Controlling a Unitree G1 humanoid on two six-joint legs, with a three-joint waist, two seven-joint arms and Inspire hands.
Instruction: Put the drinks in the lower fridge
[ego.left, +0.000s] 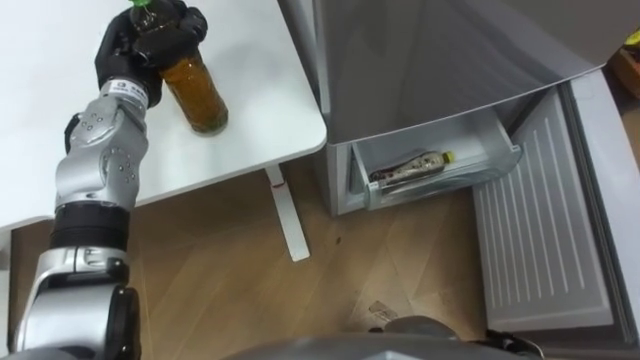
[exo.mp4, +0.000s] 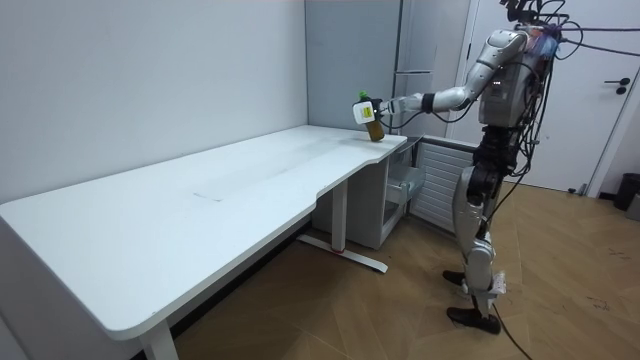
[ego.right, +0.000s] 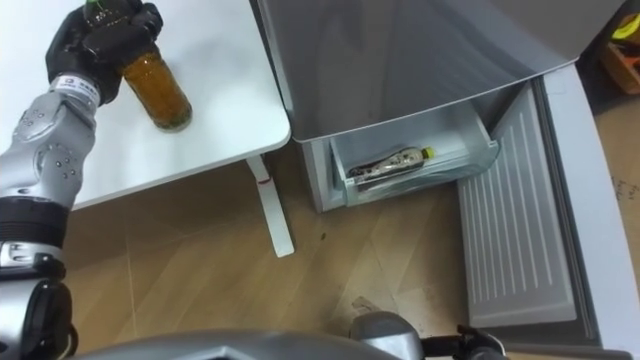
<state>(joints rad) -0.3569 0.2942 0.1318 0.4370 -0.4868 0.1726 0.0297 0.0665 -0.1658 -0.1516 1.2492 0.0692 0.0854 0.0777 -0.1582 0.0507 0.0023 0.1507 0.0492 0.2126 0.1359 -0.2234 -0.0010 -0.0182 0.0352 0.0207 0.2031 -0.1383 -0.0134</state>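
Drinks look half sorted, we judge: a yellow-capped bottle (ego.left: 410, 167) lies in the open lower drawer (ego.left: 440, 186), while our left hand (ego.left: 128, 52) curls round the amber bottle (ego.left: 200, 98), seemingly resting on the table (ego.left: 270, 90), its carry not yet begun.

Both eye views look steeply down from the robot's head, close above the corner of the white table (ego.left: 290, 130) and the fridge (ego.left: 420, 70) with its lower drawer (ego.left: 470, 172) (set barely apart, they share nearly everything). The room view stands well off past the table's far end, facing along it toward robot and fridge.
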